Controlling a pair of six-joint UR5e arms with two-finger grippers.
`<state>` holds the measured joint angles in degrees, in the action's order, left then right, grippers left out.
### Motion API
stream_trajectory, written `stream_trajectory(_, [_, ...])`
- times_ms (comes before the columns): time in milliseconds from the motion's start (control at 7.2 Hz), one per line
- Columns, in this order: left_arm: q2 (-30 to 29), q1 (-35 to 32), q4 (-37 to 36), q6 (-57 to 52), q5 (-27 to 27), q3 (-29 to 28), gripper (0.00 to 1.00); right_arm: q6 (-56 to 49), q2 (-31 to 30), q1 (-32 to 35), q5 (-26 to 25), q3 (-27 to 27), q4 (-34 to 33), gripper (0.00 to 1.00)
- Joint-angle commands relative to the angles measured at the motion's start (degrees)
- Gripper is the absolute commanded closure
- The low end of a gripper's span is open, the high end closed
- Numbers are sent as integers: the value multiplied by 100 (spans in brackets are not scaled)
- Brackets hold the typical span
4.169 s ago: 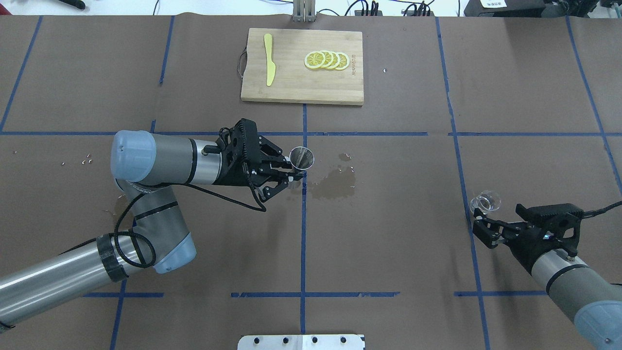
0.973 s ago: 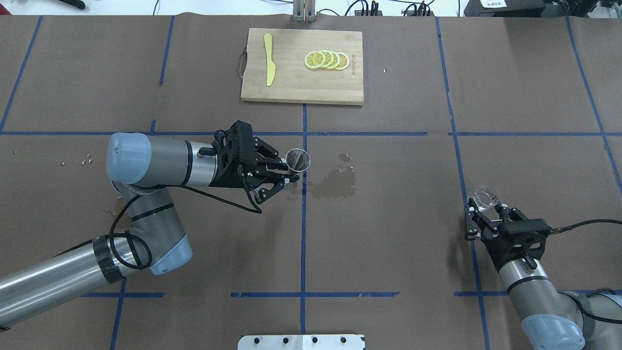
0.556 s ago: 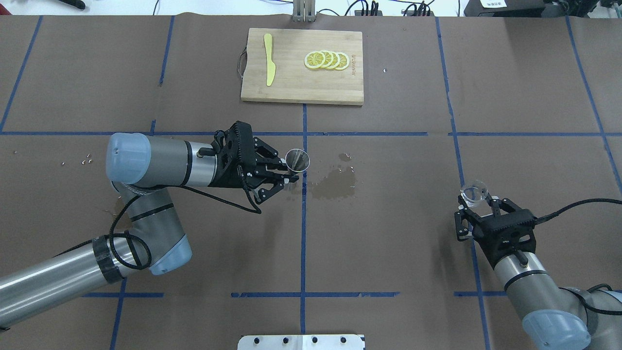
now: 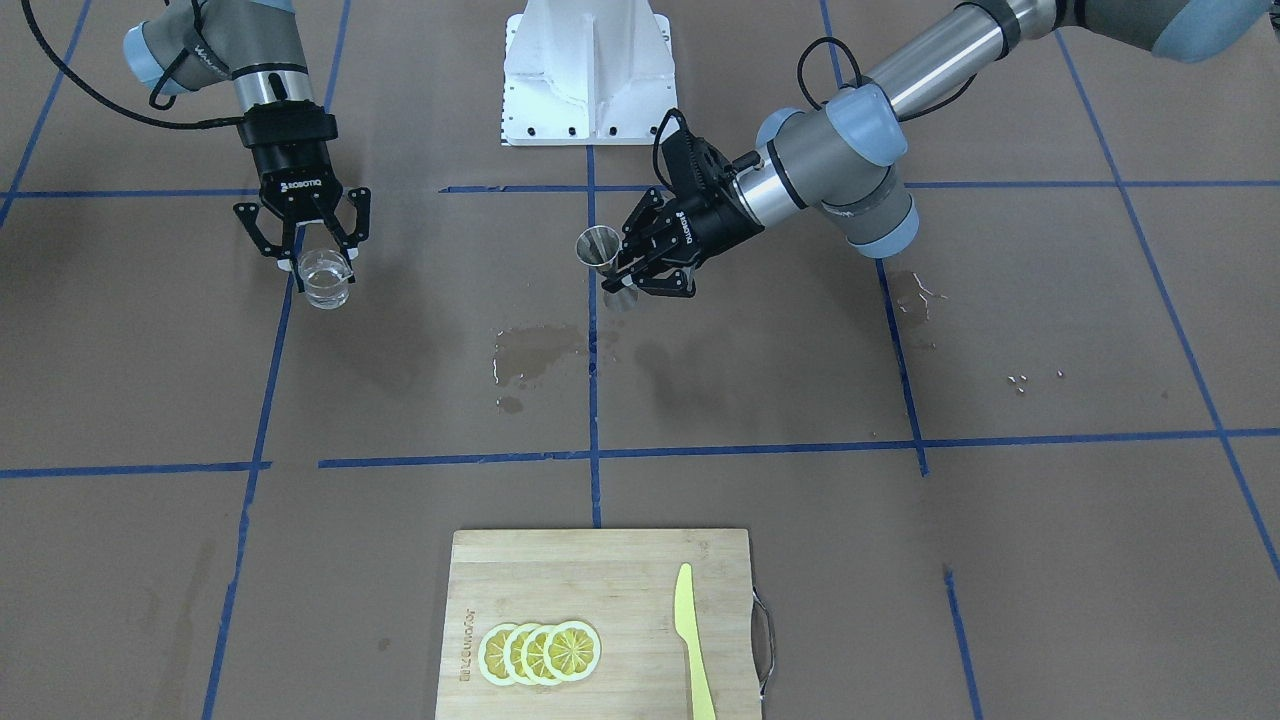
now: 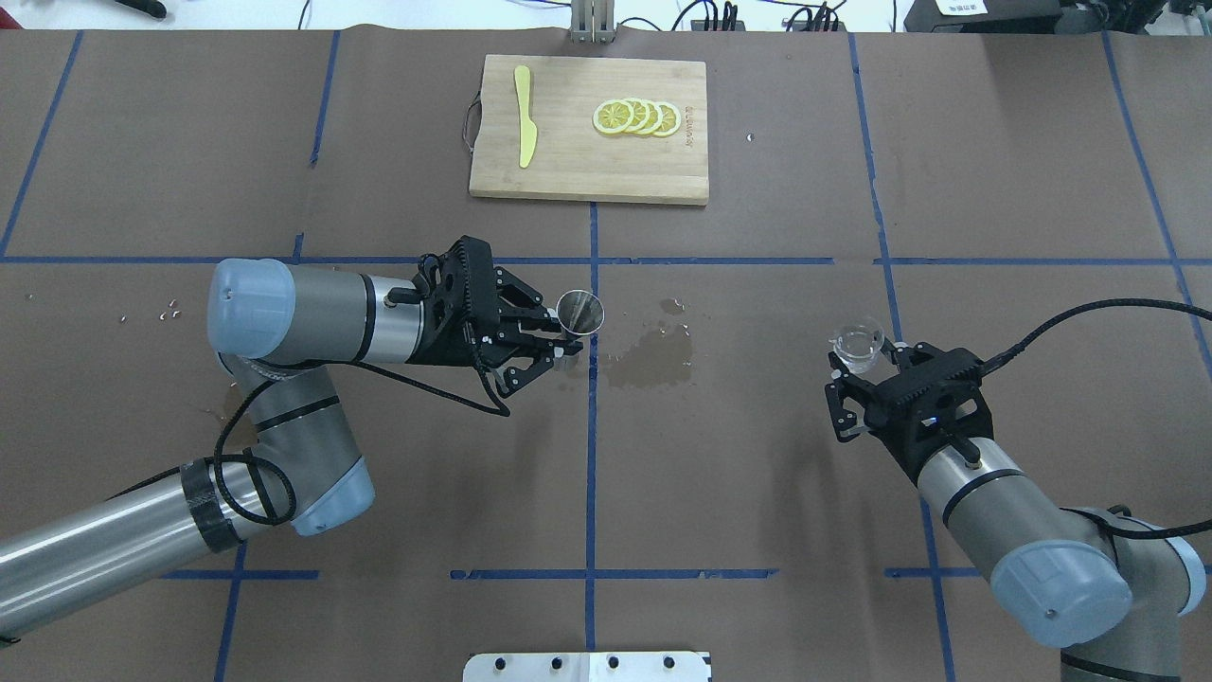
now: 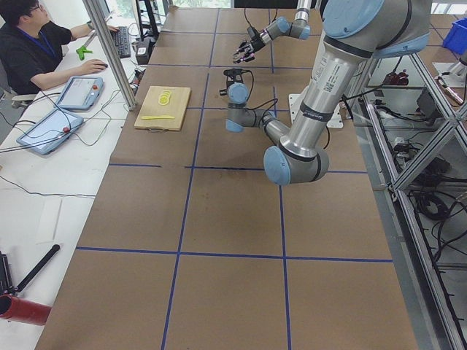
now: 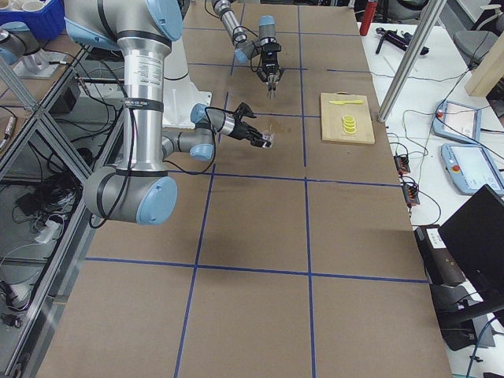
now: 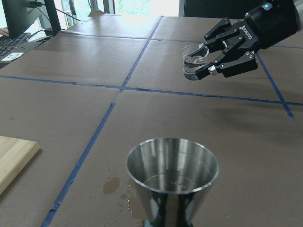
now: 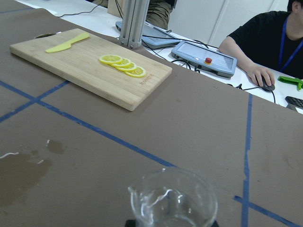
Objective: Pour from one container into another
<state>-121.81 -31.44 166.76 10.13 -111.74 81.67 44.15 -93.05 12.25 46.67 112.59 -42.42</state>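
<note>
Between the clear glass cup (image 5: 857,343) and shiny steel jigger (image 5: 579,313) lies flat brown paper surface (image 5: 757,426) with a wet stain (image 5: 653,365). The wooden cutting board (image 5: 587,166) sits well aside.

The table (image 5: 757,474) is brown with a grid of blue tape lines (image 5: 757,260) and one darker wet stain (image 5: 649,365). The cutting board (image 5: 568,166) is pale wood; the knife (image 5: 524,114) and lemon slices (image 5: 636,116) are yellow. The jigger (image 5: 579,313) is shiny silver, the glass cup (image 5: 859,346) clear.

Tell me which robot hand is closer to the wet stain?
Left. The left gripper hangs beside the stain; the right gripper, holding the glass cup, is far off.
</note>
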Motion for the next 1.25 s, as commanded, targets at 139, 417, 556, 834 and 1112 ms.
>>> stream_trajectory(139, [-1, 7, -12, -2, 3, -11, 100, -231, 575, 15, 360, 237, -456, 100])
stream_trajectory(417, [-10, 7, -21, -2, 3, -20, 100, -407, 1514, 6, 422, 569, -1902, 100])
stream_trajectory(556, [-10, 7, -29, -11, 3, -29, 100, -407, 1918, -12, 422, 615, -2476, 100])
stream_trajectory(834, [-10, 15, -29, -2, 3, -38, 100, -416, 2561, -38, 422, 607, -3330, 100])
stream_trajectory(1112, [-10, 15, -29, -2, 3, -38, 100, -416, 2818, -134, 318, 571, -3798, 100])
